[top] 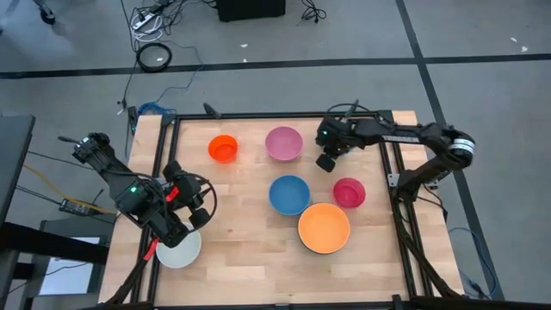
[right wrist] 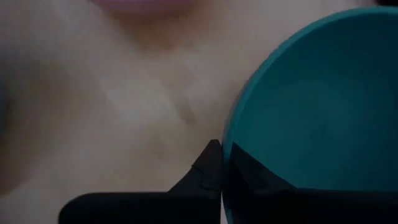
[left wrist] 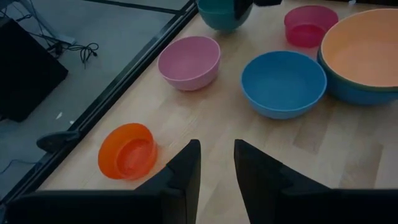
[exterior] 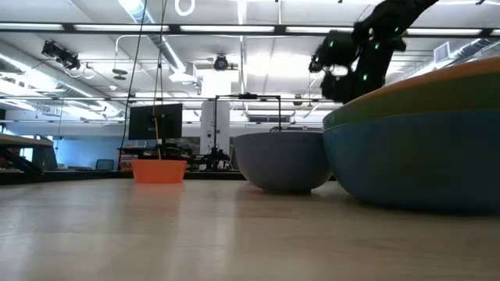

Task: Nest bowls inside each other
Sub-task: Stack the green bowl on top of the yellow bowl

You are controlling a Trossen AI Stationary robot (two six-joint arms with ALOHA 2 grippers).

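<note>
Teal bowl (right wrist: 317, 106): its rim is pinched between the right gripper (right wrist: 222, 163) fingers, one finger inside the wall and one outside; in the left wrist view it sits at the far edge of the table (top: 250, 258), beyond the pink bowl, partly hidden by the arm
Right gripper: clenched on the teal bowl's rim; seen from above it is between the pink bowl (top: 283, 143) and the small magenta bowl (top: 349, 192), near the table's far right side
Left gripper (top: 200, 209): over the table's left side, well above the height of the white bowl (top: 179, 250); fingers (left wrist: 185, 171) stand a little apart with nothing between them; holding nothing
White bowl: near the front left corner, partly under the left arm
Small orange-red bowl (top: 223, 148): far left part of the table, standing alone, left of the pink bowl
Pink bowl: far middle of the table, upright, apart from the others
Blue bowl (top: 289, 195): middle of the table, just beside the stack to its front right
Orange bowl (top: 324, 227): nested on top of a stack; the low view shows a green band (exterior: 437, 97) under it and a blue bowl (exterior: 422, 160) at the bottom
Small magenta bowl: right of the single blue bowl, close behind the stack
</note>
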